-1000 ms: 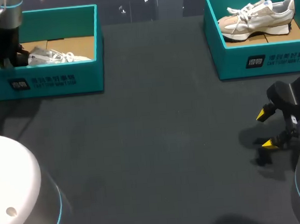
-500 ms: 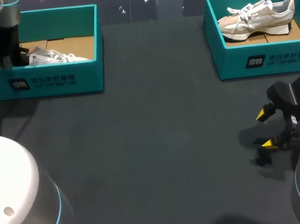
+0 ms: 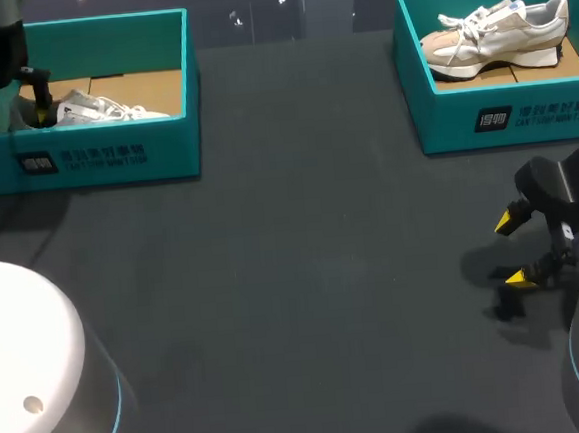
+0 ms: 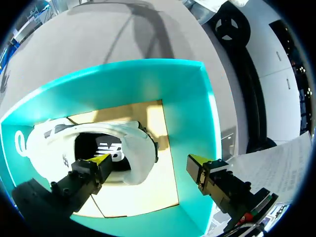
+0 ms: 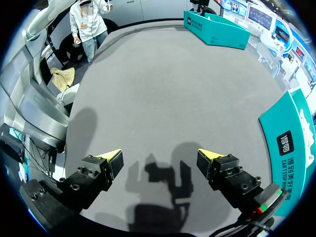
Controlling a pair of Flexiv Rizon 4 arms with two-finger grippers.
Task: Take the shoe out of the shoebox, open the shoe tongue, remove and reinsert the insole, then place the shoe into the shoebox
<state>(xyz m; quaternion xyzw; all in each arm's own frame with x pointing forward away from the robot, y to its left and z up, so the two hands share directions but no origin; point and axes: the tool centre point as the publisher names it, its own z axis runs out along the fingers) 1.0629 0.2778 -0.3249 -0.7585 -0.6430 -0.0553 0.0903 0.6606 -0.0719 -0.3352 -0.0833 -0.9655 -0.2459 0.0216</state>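
The left claw (image 4: pixel 150 162) hung wide open over the white shoe (image 4: pixel 49 143) in its black-lettered teal box (image 3: pixel 169 151); the right claw (image 5: pixel 159 158) gaped empty above the counter (image 5: pixel 148 74).

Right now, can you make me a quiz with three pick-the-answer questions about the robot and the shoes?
1. Where is the left gripper?
A) over the left shoebox
B) over the right shoebox
C) over the middle of the table

2. How many shoes lie in the boxes?
A) one
B) two
C) four

3. How is the right gripper?
A) open, holding nothing
B) shut on a shoe
C) shut on an insole

Answers:
1 A: its yellow tips hang over the left shoe inside that teal box.
2 B: the left shoe is in one box and the right shoe in the other.
3 A: only bare table shows between its fingers.
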